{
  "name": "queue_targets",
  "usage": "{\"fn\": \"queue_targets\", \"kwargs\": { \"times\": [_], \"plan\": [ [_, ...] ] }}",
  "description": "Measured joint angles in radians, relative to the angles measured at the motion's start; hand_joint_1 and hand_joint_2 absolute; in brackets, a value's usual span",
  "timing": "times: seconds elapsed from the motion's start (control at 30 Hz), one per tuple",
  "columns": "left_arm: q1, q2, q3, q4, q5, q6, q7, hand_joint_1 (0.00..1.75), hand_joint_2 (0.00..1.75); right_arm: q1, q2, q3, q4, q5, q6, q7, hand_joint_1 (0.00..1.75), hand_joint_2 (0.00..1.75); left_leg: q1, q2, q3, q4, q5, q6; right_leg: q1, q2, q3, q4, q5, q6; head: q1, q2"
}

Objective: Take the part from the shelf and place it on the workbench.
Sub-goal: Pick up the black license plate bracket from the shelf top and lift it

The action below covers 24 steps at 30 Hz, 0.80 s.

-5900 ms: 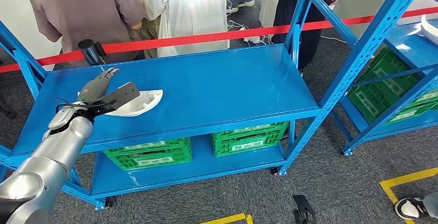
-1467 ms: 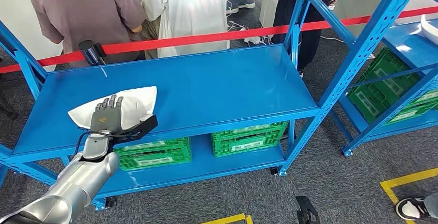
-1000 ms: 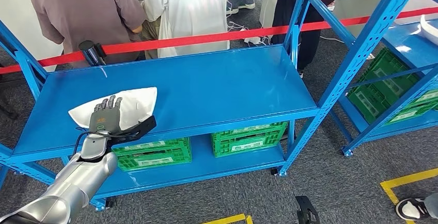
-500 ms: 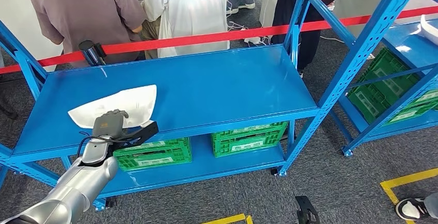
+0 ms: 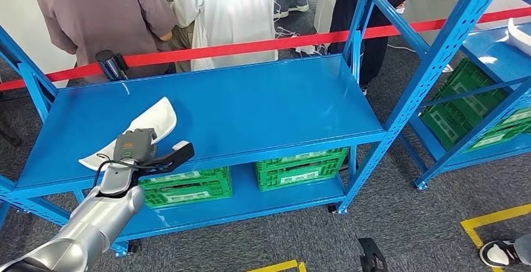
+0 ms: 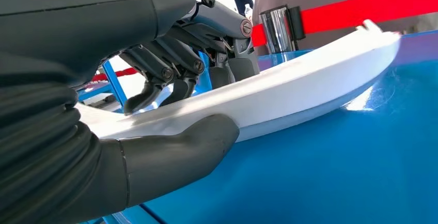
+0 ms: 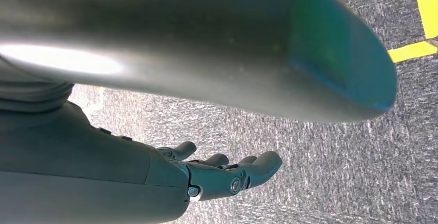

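Left hand (image 5: 133, 148) of mine has the white part (image 5: 134, 131) clamped at the blue bench's (image 5: 263, 103) front-left edge, tilted up. Wrist cam: thumb (image 6: 175, 154) under, fingers (image 6: 155, 82) curled over it. Right hand (image 7: 227, 175) hangs above carpet, fingers loosely apart, holding nothing.

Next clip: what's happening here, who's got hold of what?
The robot's left hand grips a white curved part at the front edge of the blue shelf's top deck. In the left wrist view the thumb sits under the part and the fingers on top, with the part tilted and its far end raised. The right hand hangs over the grey carpet, holding nothing. People stand behind a red barrier tape.
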Motion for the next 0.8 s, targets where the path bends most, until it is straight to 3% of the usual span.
{"fn": "queue_targets", "kwargs": {
  "times": [0.8],
  "plan": [
    [0.001, -0.012, 0.0, 0.0, 0.009, 0.028, -0.053, 1.75, 1.75, -0.001, 0.0, -0.017, 0.0, 0.006, 0.0, 0.001, 0.0, 0.0, 0.0, -0.001, 0.0, 0.0, 0.0, 0.0, 0.0, -0.001, 0.001, 0.0, 0.0, 0.0, 0.0, 0.0]
  ]
}}
